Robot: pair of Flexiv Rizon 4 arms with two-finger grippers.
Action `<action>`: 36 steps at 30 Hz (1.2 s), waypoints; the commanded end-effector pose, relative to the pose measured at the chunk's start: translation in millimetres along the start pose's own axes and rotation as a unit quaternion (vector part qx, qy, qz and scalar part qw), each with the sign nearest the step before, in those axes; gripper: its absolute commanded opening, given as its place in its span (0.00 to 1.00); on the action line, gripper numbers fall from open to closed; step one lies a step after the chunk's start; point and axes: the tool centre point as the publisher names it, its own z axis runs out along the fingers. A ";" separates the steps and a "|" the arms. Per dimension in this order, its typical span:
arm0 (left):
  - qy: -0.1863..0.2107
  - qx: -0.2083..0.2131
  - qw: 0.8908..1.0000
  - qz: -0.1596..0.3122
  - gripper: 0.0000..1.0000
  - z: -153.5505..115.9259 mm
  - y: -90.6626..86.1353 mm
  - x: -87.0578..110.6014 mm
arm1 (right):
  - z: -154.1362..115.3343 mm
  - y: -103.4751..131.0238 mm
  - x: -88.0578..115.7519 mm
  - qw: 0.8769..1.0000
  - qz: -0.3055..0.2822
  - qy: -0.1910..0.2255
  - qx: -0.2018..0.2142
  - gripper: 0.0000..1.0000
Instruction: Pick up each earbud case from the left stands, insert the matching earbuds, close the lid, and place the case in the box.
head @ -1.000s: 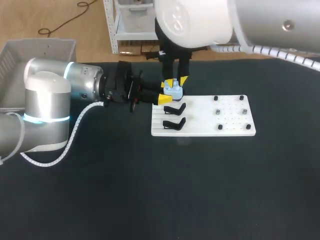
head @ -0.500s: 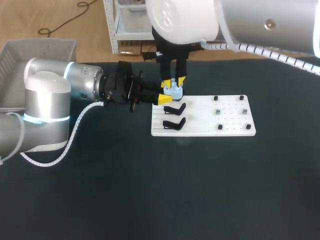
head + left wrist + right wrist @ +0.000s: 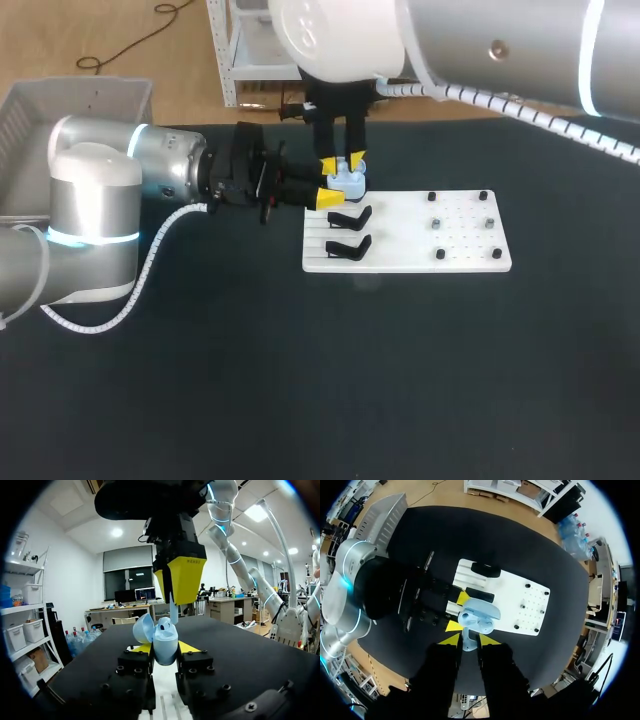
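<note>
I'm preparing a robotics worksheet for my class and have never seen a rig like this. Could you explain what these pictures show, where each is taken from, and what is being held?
These are two robot arms working at a dark table. One picture looks down from above and behind them. The other two come from cameras on each arm's wrist. On the table lies a white board with two black stands, and a grey box stands at the far left. The left gripper is shut on a pale blue earbud case with its lid open. The right gripper, just above the case, appears to pinch a small pale blue earbud.
</note>
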 end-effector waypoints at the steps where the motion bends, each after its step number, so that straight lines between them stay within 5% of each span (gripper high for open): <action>1: 0.000 -0.003 1.000 0.001 0.00 0.1 -2.2 0.0 | 1.2 0.9 -2.6 1.000 0.003 0.002 0.004 0.00; 36: 0.000 -0.003 1.000 0.001 0.00 0.1 -2.2 0.0 | 13.5 0.4 -13.4 0.999 0.020 -0.008 0.036 0.00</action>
